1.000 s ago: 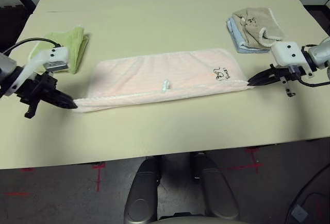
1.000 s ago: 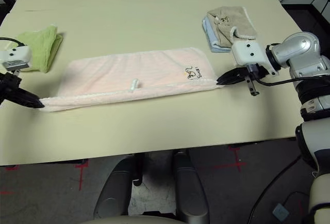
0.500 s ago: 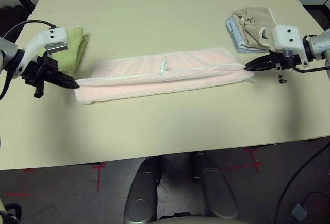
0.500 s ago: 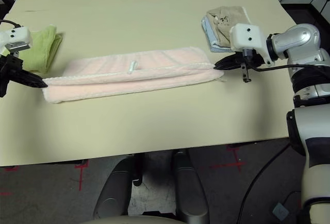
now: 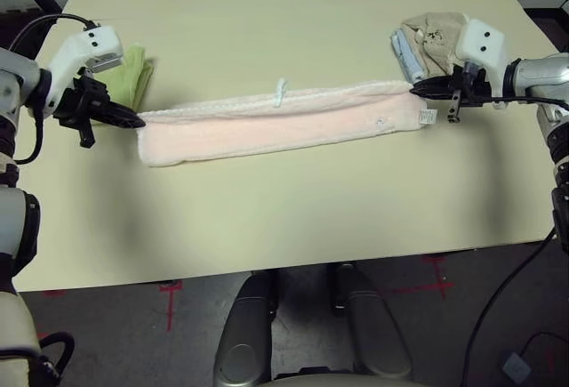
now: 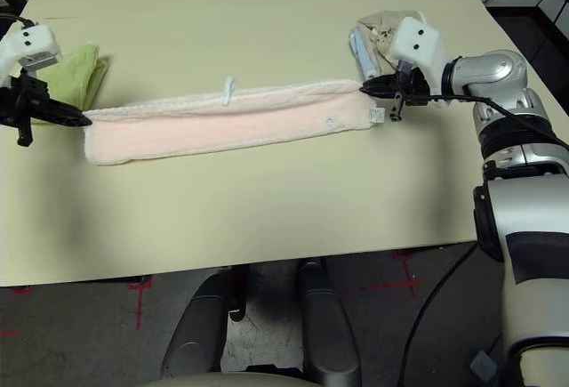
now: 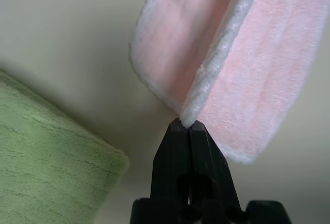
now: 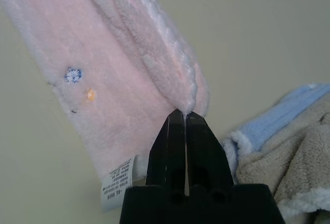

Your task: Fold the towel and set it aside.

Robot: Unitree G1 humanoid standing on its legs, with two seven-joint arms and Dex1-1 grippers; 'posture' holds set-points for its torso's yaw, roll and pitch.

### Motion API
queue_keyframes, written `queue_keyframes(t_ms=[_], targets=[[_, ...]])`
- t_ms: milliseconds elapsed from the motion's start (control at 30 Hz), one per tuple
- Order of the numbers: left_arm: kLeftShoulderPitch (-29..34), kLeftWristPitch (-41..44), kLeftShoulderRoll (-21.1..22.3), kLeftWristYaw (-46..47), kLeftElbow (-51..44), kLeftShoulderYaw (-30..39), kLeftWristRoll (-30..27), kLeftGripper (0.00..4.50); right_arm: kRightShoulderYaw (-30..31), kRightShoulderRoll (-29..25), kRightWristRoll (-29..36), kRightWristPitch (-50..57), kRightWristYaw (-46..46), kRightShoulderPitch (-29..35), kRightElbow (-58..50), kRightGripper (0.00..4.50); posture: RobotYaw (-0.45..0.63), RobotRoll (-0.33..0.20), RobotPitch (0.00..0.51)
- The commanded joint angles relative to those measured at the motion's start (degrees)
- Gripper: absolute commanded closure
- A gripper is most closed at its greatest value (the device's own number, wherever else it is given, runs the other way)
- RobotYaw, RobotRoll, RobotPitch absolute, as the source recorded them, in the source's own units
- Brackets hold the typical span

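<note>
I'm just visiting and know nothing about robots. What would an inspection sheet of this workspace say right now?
Surface: pale table, bare at the far end.
Job's things: pink towel folded into a long strip, stretched between both grippers.
Clutter: green towel at the left; beige and blue folded towels at the right.
Grippers: left gripper shut on the towel's left corner; right gripper shut on its right corner.
Cables: black cable on the left arm.
Surroundings: red floor marks below the table edge.
</note>
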Motion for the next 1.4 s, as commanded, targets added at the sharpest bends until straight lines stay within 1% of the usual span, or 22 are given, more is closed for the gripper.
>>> queue_keyframes(t_ms=[33, 133, 200, 467, 700, 867, 900, 967, 1067, 1100, 1233, 1300, 1333, 1400], targets=[[-0.56, -1.12, -1.42, 3.6, 1.64, 1.91, 2.53, 4.48, 0.12, 0.67, -2.33, -0.02, -3.38, 0.88, 0.39, 4.5, 0.06, 0.0, 0.292], [-0.93, -1.94, -2.77, 6.43, 2.38, 3.23, 3.72, 4.48, 0.1, 1.3, -3.5, 0.2, -5.02, 1.64, 0.39, 4.5, 0.06, 0.0, 0.294], [-1.1, -2.29, -3.05, 6.55, 2.84, 3.75, 4.44, 4.48, 0.12, 1.59, -4.15, 0.31, -5.76, 1.99, 0.32, 4.5, 0.06, 0.0, 0.297], [-0.86, -3.82, -2.74, 6.06, 3.35, 4.08, 7.77, 4.48, -0.29, 3.28, -5.06, 1.33, -8.22, 2.36, 0.08, 4.5, 0.06, 0.0, 0.297], [-0.32, -3.94, -3.24, 6.18, 3.62, 5.26, 8.25, 4.48, -0.23, 4.14, -6.41, 1.87, -12.24, 1.75, 0.46, 4.5, 0.06, 0.0, 0.3], [0.35, -4.88, -3.72, 7.61, 3.66, 6.1, 8.72, 4.48, -0.38, 4.44, -6.6, 1.94, -12.59, 1.66, 0.51, 4.5, 0.06, 0.0, 0.301], [0.48, -5.13, -3.76, 8.15, 3.66, 6.07, 8.98, 4.29, -0.36, 4.5, -6.64, 1.71, -12.71, 1.7, 0.34, 4.43, 0.06, 0.0, 0.304], [0.6, -4.87, -3.76, 7.46, 3.63, 6.2, 9.03, 3.81, -0.73, 4.75, -6.27, 1.53, -12.99, 1.57, 0.13, 3.9, 0.06, 0.0, 0.303], [0.49, -5.27, -3.58, 8.74, 3.51, 6.88, 9.02, 2.78, -1.82, 5.1, -4.95, 1.46, -12.72, 1.2, -0.27, 2.95, 0.05, 0.0, 0.302], [0.26, -5.31, -3.43, 9.16, 3.35, 7.47, 8.59, 2.37, -2.42, 5.14, -4.29, 1.52, -12.78, 0.98, -0.46, 2.55, 0.05, 0.0, 0.301], [-0.84, -6.4, -2.88, 10.82, 1.81, 12.44, 4.98, 0.85, -7.52, 5.21, 0.42, 1.4, -13.53, 0.07, -1.47, 1.11, 0.06, 0.0, 0.297], [-1.56, -5.59, -3.29, 10.04, 0.15, 16.8, 1.07, 0.05, -11.28, 5.4, 4.82, 1.89, -11.0, 0.26, -2.85, 0.38, 0.06, 0.0, 0.297], [-2.0, -3.79, -3.91, 10.27, -0.75, 19.5, -1.45, 0.0, -13.46, 5.57, 7.7, 3.47, -9.01, 0.45, -3.94, 0.03, 0.06, 0.0, 0.293], [-1.57, -1.0, -4.96, 9.22, -3.45, 24.1, -6.32, 0.0, -17.04, 5.78, 13.12, 9.33, -4.82, 1.21, -6.86, 0.03, 0.06, 0.0, 0.292]])
